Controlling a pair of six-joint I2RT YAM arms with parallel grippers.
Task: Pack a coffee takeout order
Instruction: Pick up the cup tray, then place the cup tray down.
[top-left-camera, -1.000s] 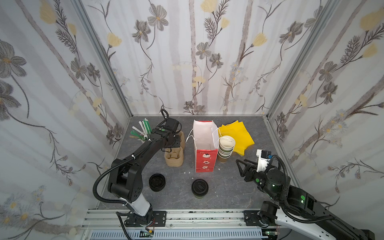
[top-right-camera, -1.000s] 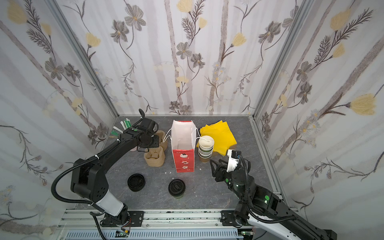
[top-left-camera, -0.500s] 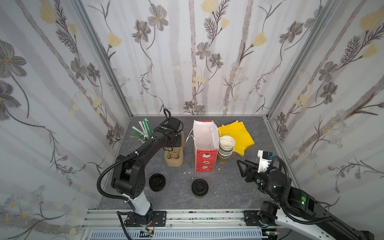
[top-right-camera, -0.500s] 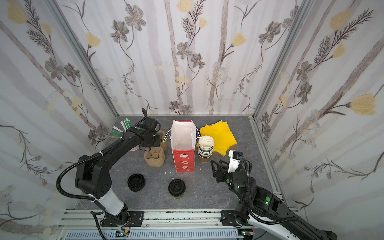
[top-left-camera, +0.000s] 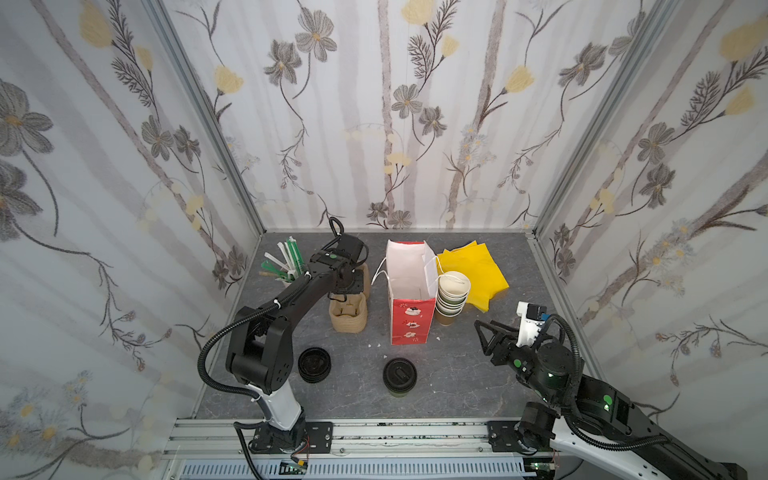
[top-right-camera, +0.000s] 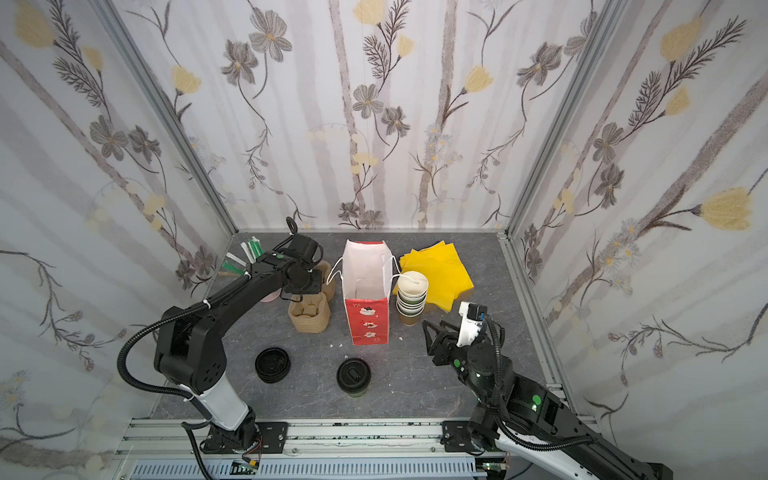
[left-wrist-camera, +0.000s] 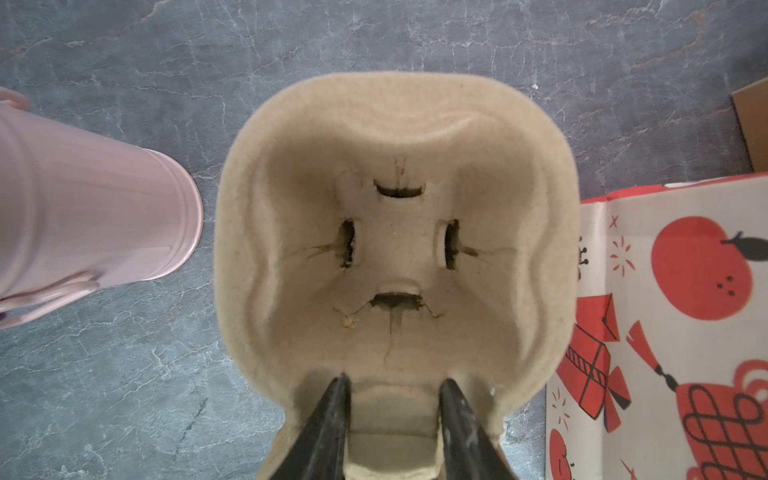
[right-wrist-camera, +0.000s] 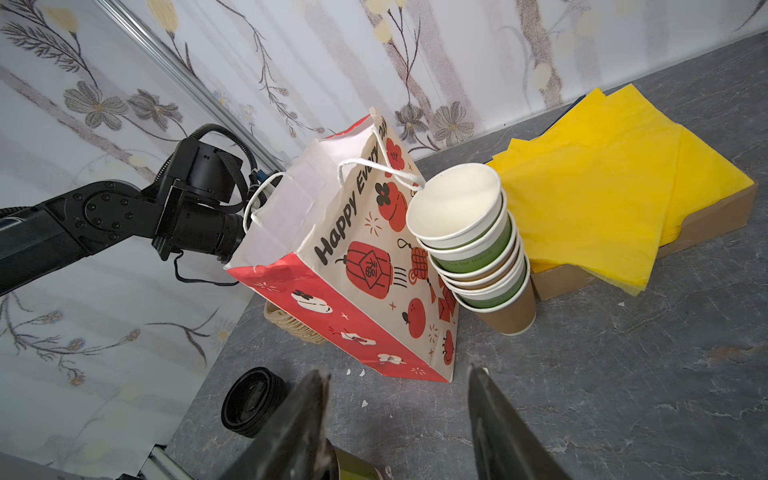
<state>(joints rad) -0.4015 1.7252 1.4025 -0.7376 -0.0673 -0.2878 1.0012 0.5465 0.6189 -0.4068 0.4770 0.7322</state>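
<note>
While the tan pulp carrier (left-wrist-camera: 395, 249) stands just beside the red bag (top-left-camera: 409, 316), on its left, the left gripper (left-wrist-camera: 392, 380) has its fingers (left-wrist-camera: 332, 415) astride the carrier's middle ridge; whether they already pinch it, I cannot tell. I judge the step is taking the carrier. Next it needs a firm pinch, then a straight lift. The right gripper (right-wrist-camera: 399, 376), right of the bag, is spread and empty.

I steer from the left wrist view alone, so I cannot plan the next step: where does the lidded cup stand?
Observer: The black-lidded cup stands by itself near the front edge of the table, in front of the red bag.
Operator: Is the bag ready?
Observer: It stands upright with its mouth open; nothing shows inside.
Operator: And the right gripper?
Observer: The right gripper is open and empty, pointing toward the bag.
</note>
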